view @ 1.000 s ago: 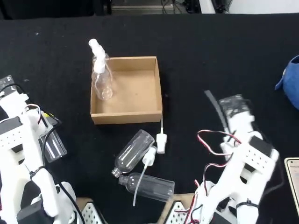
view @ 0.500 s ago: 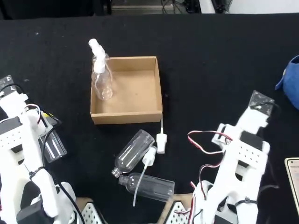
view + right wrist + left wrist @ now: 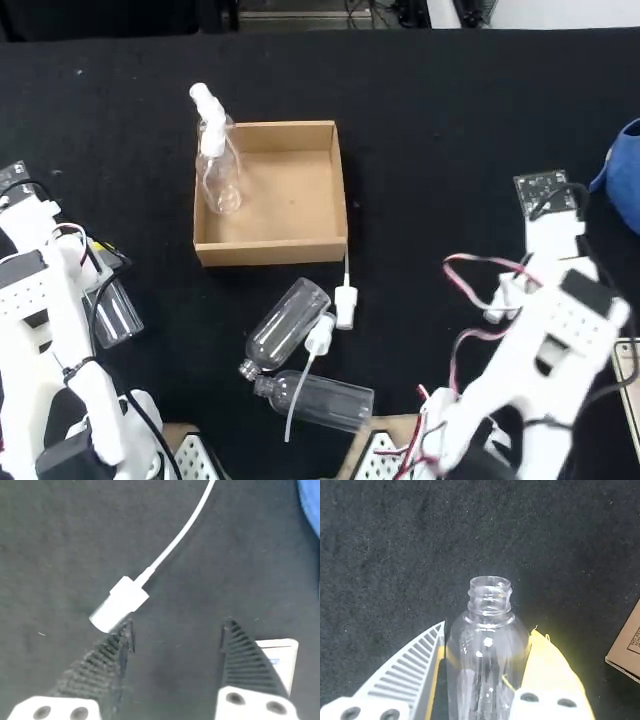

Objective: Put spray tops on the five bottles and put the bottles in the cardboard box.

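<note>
Alignment first: right gripper [image 3: 178,627], spread wide, should centre over the spray top [image 3: 119,605] before closing; left gripper [image 3: 488,628] clamps uncapped bottle [image 3: 490,592].

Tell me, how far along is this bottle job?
Done: one clear plastic bottle with a white spray top stands in the brown cardboard box. In hand: the left gripper holds an uncapped clear bottle; the right gripper is open beside a loose white spray top. To do: two uncapped bottles and two loose tops lie on the black table.
</note>
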